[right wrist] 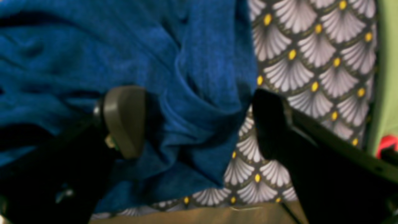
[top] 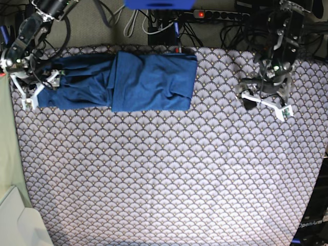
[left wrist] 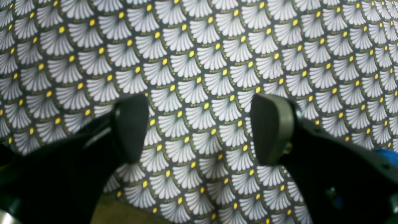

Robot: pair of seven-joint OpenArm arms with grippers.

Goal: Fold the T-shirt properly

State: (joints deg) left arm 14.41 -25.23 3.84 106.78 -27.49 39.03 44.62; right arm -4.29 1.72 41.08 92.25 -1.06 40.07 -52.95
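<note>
The blue T-shirt lies flat at the back left of the table, its right part folded over into a rectangle and a sleeve end reaching left. My right gripper hangs over that left end. In the right wrist view the right gripper is open, its fingers wide apart either side of a rumpled hem of the T-shirt. My left gripper is far off at the back right. It is open in the left wrist view, with only patterned cloth between the fingers.
A grey-white scallop-patterned cloth with yellow dots covers the whole table. Cables and a power strip run along the back edge. A pale green surface borders the left side. A small blue patch shows beside the left gripper's right finger.
</note>
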